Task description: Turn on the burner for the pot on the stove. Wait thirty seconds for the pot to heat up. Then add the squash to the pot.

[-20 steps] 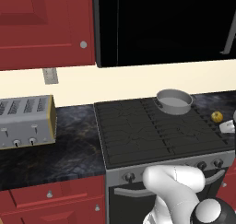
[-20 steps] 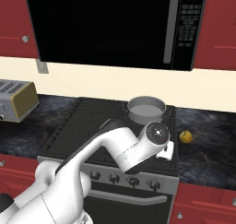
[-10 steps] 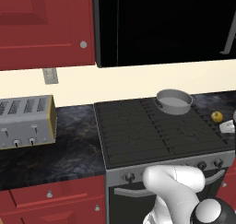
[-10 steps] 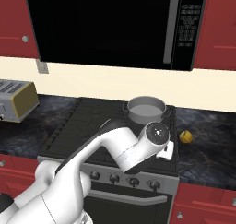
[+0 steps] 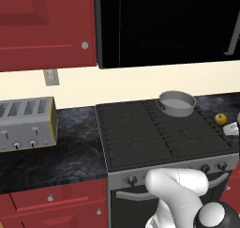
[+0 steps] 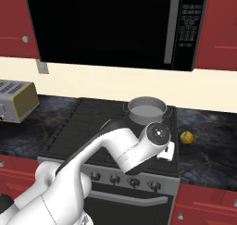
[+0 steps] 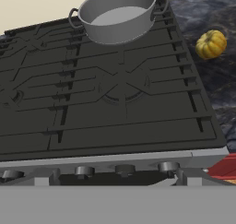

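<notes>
The pot (image 7: pixel 117 13) stood on the rear right burner of the stove (image 7: pixel 110 94), with the squash (image 7: pixel 211 44) just beside the stove on its right. The gripper was wide open with nothing held, and I judged it should first choose the right knob (image 7: pixel 168 166) in the front row, then close squarely on it.

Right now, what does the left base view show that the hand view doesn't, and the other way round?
Left base view's own: the toaster on the counter left of the stove, the red cabinet above it, the black microwave over the stove, a wall outlet, and a white object beside the squash.
Hand view's own: close detail, namely the pot with its two loop handles, and the squash's ribs.
Shared: the pot at the stove's back right, the squash on the counter to its right, the knobs along the front.
</notes>
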